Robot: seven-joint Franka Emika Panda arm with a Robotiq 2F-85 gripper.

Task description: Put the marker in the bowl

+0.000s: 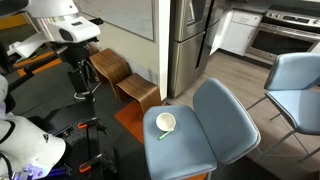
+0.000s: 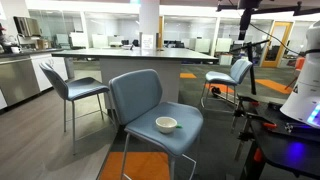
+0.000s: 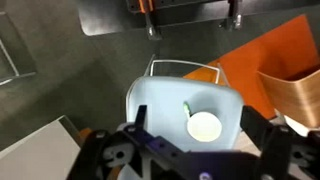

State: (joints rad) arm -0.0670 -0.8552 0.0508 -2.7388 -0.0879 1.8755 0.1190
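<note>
In the wrist view the end effector (image 3: 185, 158) is hanging well above the counter (image 3: 150, 108), here a pale blue chair seat, its fingers standing wide apart and gripping nothing. The green marker (image 3: 187, 107) is lying on that seat at about 12 o'clock from the end effector, just beside the white bowl (image 3: 204, 127) at its 11 o'clock; whether they are touching I cannot tell. In an exterior view the marker's long axis is running roughly 8 to 2 o'clock, so the coming descent is probably needing the fingers turned across it.
</note>
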